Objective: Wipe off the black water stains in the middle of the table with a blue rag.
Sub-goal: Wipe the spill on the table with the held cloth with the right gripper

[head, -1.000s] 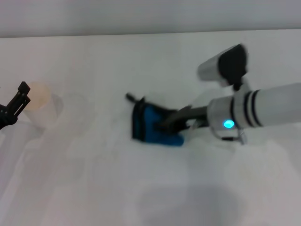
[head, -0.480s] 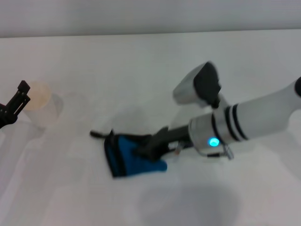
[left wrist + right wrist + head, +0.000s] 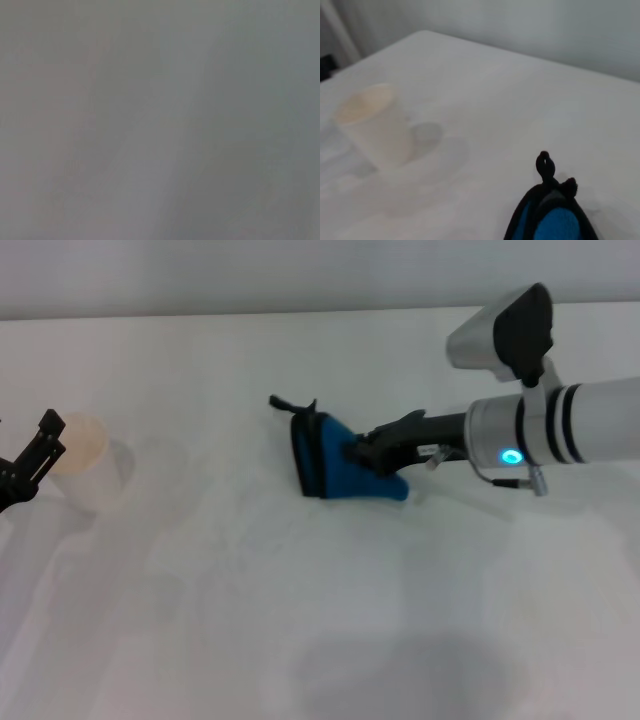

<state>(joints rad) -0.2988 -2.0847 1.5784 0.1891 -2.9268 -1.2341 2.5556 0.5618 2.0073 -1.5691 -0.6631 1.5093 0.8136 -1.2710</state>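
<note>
Table (image 3: 300, 640): white, you see no black stain on it in any view.
Right gripper (image 3: 362, 452): your arm reaches in level from the right, fingers clamped on the rag (image 3: 335, 469), pressing it to mid-table.
Left gripper (image 3: 30, 465): parked at left edge beside a cup (image 3: 88, 462); fingers' gap unclear.

Operator, your left wrist view is a featureless grey blur. The blue rag (image 3: 340, 472) covers any black water stains beneath it. The rag is cropped in the right wrist view. The left gripper (image 3: 30, 465) is cropped beside the cup (image 3: 88, 476).
</note>
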